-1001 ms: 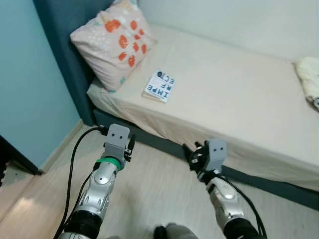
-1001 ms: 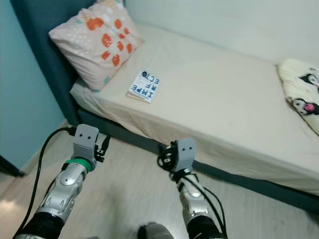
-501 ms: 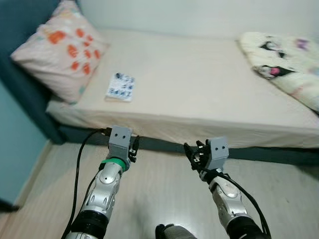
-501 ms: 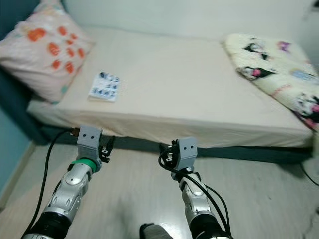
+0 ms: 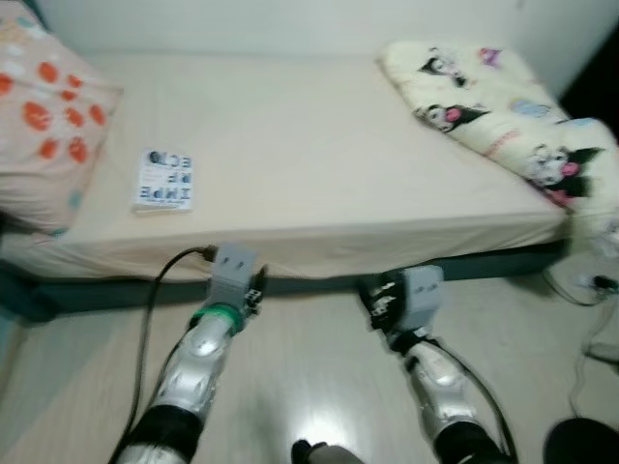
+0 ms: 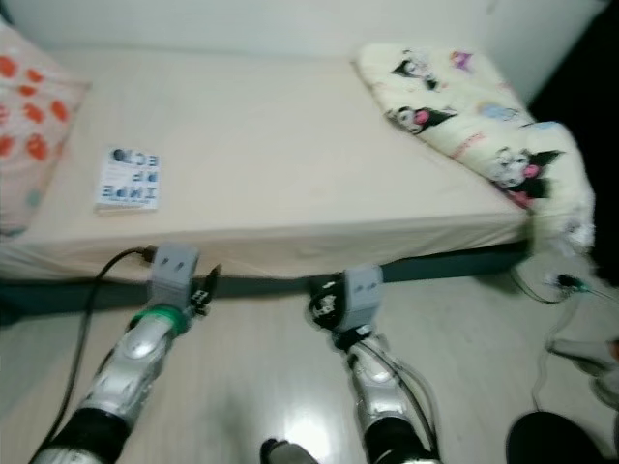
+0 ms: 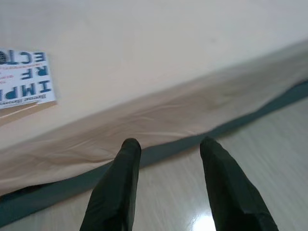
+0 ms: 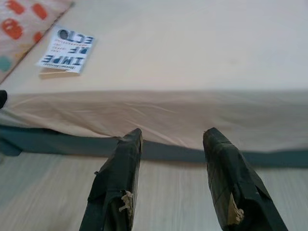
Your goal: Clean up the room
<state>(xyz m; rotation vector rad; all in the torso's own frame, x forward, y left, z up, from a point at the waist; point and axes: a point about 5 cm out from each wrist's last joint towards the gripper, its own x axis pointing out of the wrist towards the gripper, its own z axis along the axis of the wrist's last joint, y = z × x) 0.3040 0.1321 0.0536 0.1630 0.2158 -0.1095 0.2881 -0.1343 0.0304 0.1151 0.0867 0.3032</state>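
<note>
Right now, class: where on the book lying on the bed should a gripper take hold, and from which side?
The book lies flat on the bed, near its front edge. Probably grip its near edge, coming from the floor side with the open left gripper, pinching cover and underside.

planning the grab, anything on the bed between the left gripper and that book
Nothing visible does. The book lies flat on bare sheet near the bed edge; the left gripper, fingers apart, hangs over the floor just short of it.
</note>
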